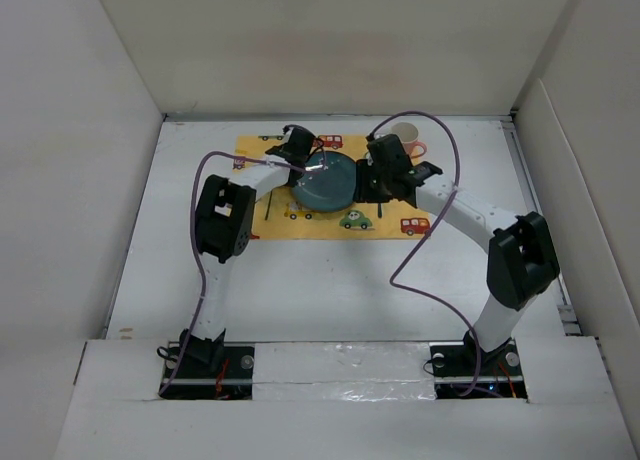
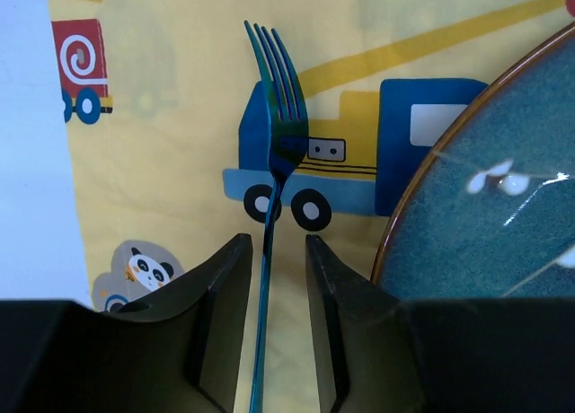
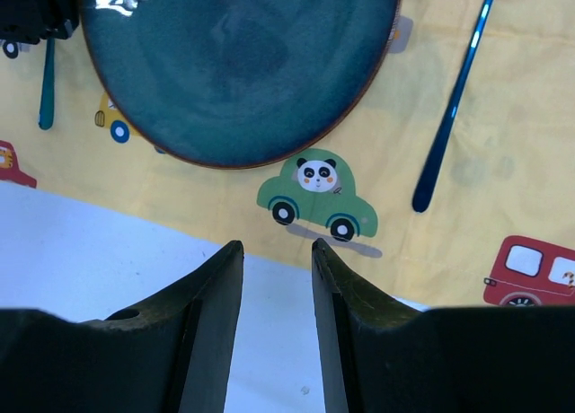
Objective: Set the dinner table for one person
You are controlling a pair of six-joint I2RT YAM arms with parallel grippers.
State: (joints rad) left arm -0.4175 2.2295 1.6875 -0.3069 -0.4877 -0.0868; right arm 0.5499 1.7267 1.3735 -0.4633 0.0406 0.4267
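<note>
The dinner table (image 1: 300,290) is a plain white top; it also shows in the left wrist view (image 2: 27,162) and the right wrist view (image 3: 90,251). A teal plate (image 1: 325,183) sits on the yellow car-print mat (image 1: 300,220). A blue fork (image 2: 274,117) lies on the mat left of the plate (image 2: 485,215). My left gripper (image 2: 274,242) is open and straddles the fork's handle, with a gap on each side. My right gripper (image 3: 277,247) is open and empty, hovering over the mat at the plate's right edge.
A long blue utensil handle (image 3: 449,108) lies on the mat right of the plate. A pale pink cup (image 1: 407,135) stands at the mat's far right corner. White walls (image 1: 70,180) enclose the table on three sides. Purple cables (image 1: 440,240) loop off both arms.
</note>
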